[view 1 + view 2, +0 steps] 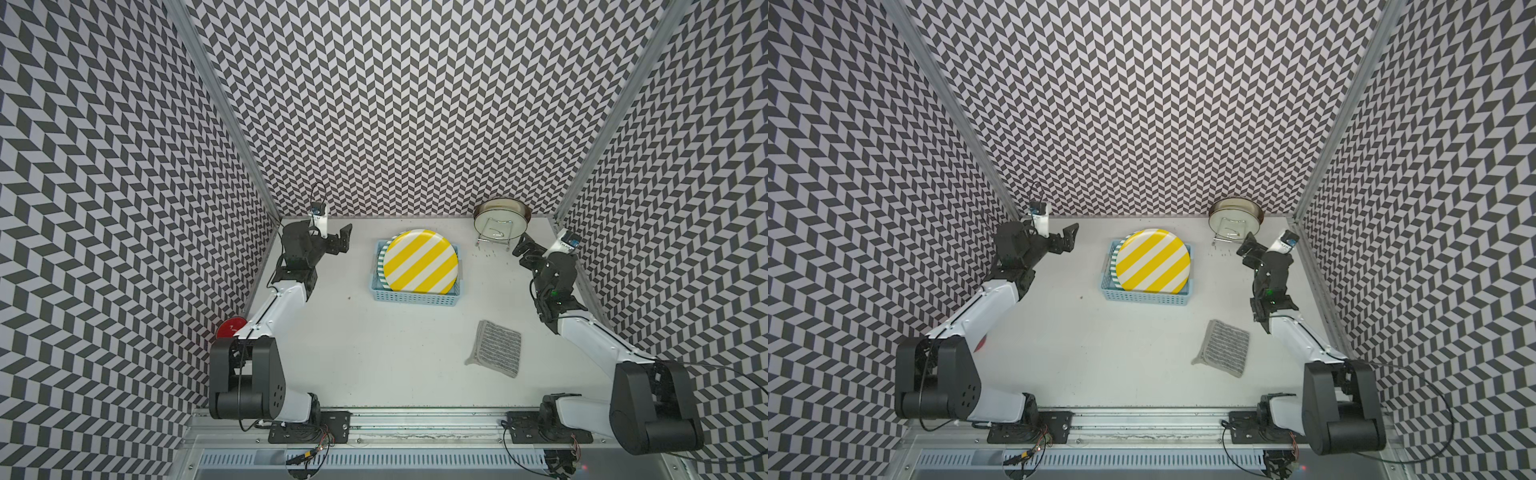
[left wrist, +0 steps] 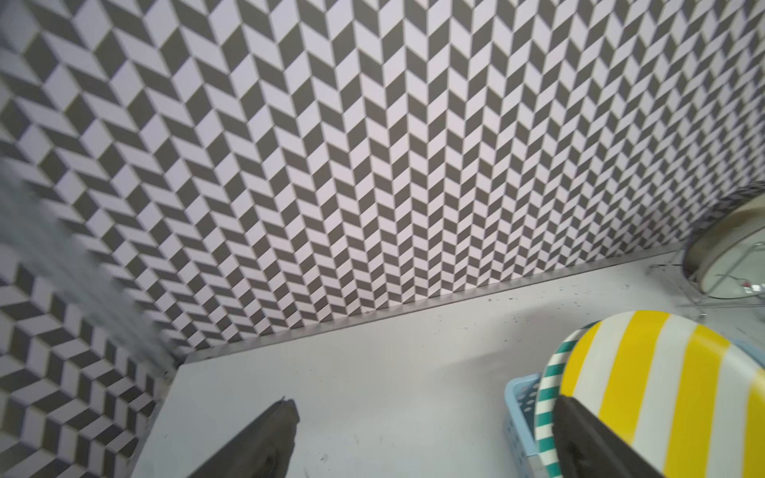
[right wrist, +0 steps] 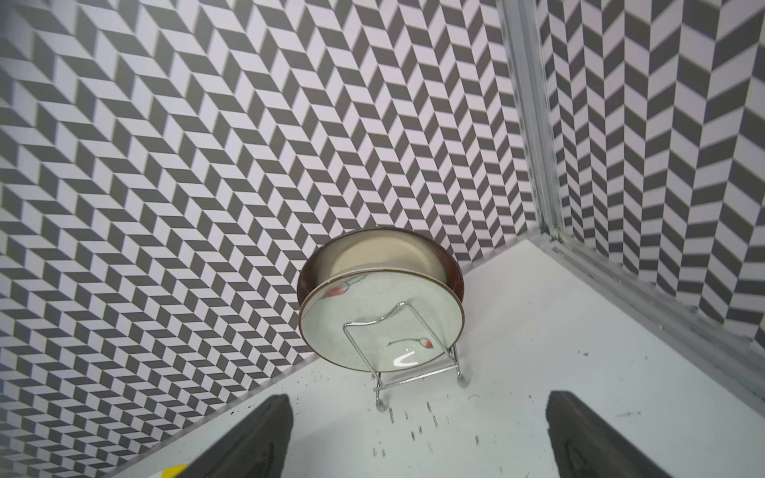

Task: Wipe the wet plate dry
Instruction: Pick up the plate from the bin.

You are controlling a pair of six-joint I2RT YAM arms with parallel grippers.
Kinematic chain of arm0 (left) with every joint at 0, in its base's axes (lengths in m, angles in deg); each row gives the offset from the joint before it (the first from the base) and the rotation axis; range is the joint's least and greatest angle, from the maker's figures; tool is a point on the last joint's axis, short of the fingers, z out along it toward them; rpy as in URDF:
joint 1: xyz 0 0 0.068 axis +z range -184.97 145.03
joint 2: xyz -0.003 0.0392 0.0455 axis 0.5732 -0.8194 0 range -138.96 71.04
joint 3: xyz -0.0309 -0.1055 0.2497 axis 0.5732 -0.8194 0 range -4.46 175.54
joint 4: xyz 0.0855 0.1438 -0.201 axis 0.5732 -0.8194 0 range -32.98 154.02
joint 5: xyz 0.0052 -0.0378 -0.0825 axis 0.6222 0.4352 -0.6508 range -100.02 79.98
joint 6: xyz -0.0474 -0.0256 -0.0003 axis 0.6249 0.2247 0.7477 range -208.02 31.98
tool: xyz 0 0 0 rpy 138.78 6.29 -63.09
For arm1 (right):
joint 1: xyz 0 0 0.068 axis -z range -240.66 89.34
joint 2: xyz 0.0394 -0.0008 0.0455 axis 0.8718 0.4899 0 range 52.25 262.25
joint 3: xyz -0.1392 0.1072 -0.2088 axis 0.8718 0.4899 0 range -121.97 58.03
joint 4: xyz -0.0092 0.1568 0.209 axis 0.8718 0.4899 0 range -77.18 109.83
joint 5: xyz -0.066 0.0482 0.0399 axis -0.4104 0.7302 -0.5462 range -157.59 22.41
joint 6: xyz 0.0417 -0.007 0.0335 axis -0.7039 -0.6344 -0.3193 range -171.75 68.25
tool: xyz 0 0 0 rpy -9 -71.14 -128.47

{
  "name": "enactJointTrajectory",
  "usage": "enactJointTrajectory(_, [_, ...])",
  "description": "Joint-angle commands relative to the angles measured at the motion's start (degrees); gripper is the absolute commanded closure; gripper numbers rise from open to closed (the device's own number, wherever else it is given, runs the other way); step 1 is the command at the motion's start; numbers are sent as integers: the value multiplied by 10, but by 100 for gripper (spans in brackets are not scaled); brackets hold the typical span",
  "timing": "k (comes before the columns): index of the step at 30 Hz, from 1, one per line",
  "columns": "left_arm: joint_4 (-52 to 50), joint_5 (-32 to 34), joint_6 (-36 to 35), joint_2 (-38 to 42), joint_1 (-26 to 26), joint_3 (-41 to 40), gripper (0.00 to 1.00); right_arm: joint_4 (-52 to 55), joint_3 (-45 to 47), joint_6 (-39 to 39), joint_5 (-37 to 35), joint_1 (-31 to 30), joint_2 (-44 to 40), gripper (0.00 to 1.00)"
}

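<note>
Left end effector (image 1: 343, 239) and right end effector (image 1: 522, 250) gape empty above white table (image 1: 374, 353) (chevron walls (image 1: 415, 104)), seemingly speckled.

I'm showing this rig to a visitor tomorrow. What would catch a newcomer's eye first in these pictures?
First, the black-and-white chevron walls closing in three sides. Next, the yellow-striped plate resting in the blue basket towards the far middle of the table. Then the flowered plate, upright in a wire stand in the far right corner, and the grey cloth lying flat beside the right arm.
</note>
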Motion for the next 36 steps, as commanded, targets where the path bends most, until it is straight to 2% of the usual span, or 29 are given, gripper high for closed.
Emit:
enactJointTrajectory(1, [-222,-45,-34,-45,-51,57,6,116,-30,-47,144,-4,14,0])
enactJointTrajectory(3, [-266,-46,-47,-73,-80,98,6,113,-50,-42,234,-22,20,0])
enactJointTrajectory(5, [-299,-57,-49,-103,-100,127,1,143,-79,-33,278,-52,37,0])
enactJointTrajectory(9, [-309,-98,-34,-151,-115,165,0,215,-141,9,273,-115,89,9])
enactJointTrajectory(11, [-314,-138,-29,-174,-117,182,1,211,-141,12,278,-125,102,11])
enactJointTrajectory(13, [-320,-150,-22,-195,-125,202,6,184,-124,2,302,-127,107,15])
enactJointTrajectory(18, [-324,-112,-5,-223,-142,220,20,172,-114,-9,324,-132,121,18])
enactJointTrajectory(23, [-315,-112,13,-235,-143,222,49,179,-114,-5,315,-136,123,18])
enactJointTrajectory(27, [-309,-88,23,-234,-150,223,51,179,-110,-5,307,-139,120,18])
enactJointTrajectory(36, [-341,-6,33,-272,-165,266,48,189,-105,-6,286,-144,121,17])
